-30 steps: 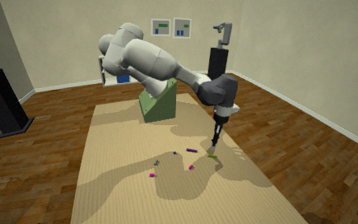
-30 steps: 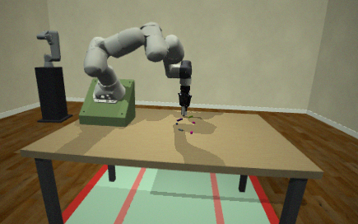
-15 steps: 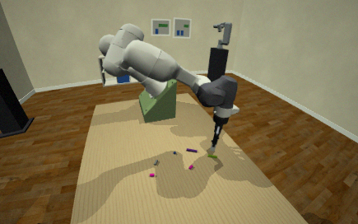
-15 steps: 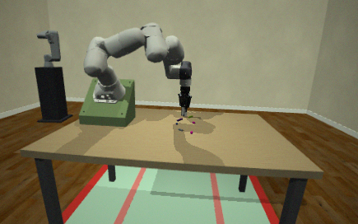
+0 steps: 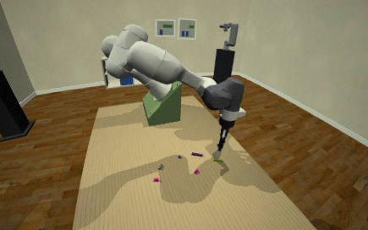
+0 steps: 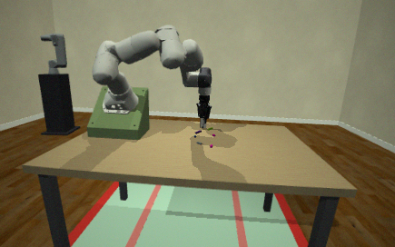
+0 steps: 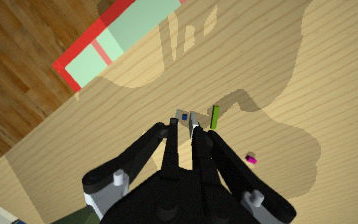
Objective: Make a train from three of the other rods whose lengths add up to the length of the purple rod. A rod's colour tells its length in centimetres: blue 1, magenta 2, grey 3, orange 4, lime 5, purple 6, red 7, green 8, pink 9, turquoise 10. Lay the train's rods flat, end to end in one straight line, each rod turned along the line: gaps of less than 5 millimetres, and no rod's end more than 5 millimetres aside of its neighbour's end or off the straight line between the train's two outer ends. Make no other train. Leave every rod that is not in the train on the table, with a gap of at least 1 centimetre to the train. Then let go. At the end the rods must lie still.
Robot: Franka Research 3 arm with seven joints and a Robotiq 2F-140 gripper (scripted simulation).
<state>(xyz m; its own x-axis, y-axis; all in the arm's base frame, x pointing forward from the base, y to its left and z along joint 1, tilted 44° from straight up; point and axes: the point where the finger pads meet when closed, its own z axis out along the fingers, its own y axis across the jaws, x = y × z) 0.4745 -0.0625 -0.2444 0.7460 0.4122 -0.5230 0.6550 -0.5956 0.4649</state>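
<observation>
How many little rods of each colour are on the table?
blue rods: 2
magenta rods: 2
grey rod: 1
lime rod: 1
purple rod: 1
Total: 7 rods
</observation>
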